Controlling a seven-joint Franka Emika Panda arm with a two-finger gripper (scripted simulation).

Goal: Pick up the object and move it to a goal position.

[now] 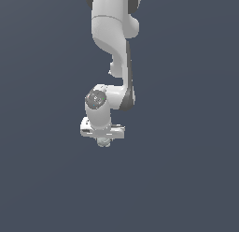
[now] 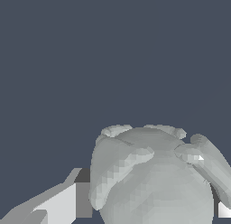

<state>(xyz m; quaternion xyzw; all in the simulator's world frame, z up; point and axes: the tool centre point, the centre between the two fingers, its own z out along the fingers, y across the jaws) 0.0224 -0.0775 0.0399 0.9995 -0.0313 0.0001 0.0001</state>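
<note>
The object [image 1: 103,141] is a small, pale grey-white, lumpy blob with a faint green tint, much smaller than the claw [image 1: 103,138]. In the exterior view it sits directly beneath the claw body, only its lower part showing below the crossbar. No edge or corner of the desk [image 1: 186,189] appears in either view, so the position cannot be referred to one; the object lies near the middle of the exterior view.

Handling estimate: the object is judged light, given its size. The surface is rounded with raised lobes and ridges, so flat pads will bear on curves and may slip or rotate the object. Stiffness and fragility cannot be determined from these renders. Recommended hold: across the widest part of the rounded body [image 2: 153,182], not on a protruding lobe.

Claw state: in the wrist view 1 finger [image 2: 56,205] lies just beside the object on 1 side, and a small part of the other finger [image 2: 224,209] shows at the opposite side. The object fills the gap between them. The fingers are set wide apart, about the object's width. Whether the pads actually press on it cannot be told, nor whether it is lifted off the desk.
</note>
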